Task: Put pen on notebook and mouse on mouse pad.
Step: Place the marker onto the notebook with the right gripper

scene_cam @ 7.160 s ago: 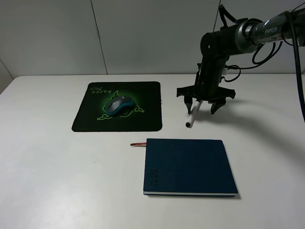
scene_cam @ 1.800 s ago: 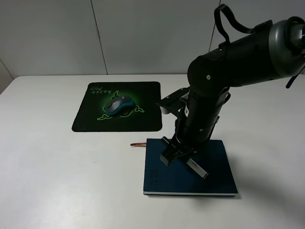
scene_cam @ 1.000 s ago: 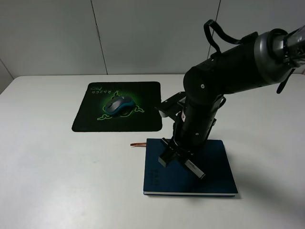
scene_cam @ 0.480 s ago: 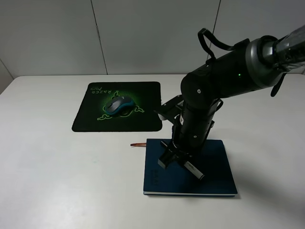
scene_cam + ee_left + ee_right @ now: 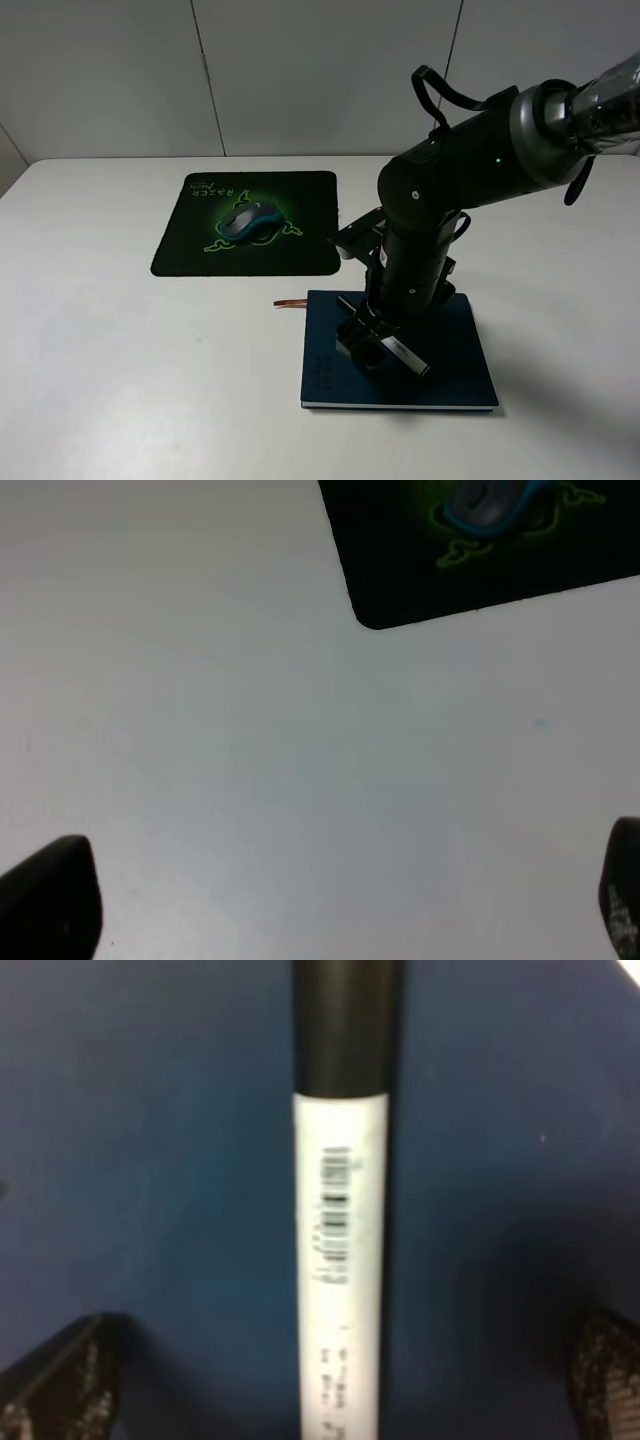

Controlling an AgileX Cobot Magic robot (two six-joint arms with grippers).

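The white pen [image 5: 338,1220] with its black cap lies on the dark blue notebook [image 5: 150,1160]. My right gripper [image 5: 330,1380] is open just above it, one fingertip on each side and neither touching the barrel. From the high camera, the right gripper [image 5: 375,345] hovers low over the notebook [image 5: 455,375], and the pen [image 5: 410,358] pokes out beneath it. The grey and blue mouse [image 5: 248,220] sits on the black and green mouse pad [image 5: 180,250]. My left gripper [image 5: 335,900] is open over bare table, near a corner of the mouse pad [image 5: 400,570], with the mouse [image 5: 490,500] at the frame's edge.
The white table [image 5: 120,380] stretches left and in front of the notebook. A reddish ribbon [image 5: 290,302] sticks out of the notebook's far left corner. The right arm's bulk [image 5: 450,190] leans over the notebook's far side. A white wall stands behind the table.
My right gripper has opened and let go of the pen, which now rests on the notebook. The arm sank slightly lower. Mouse, pad and notebook have not moved.
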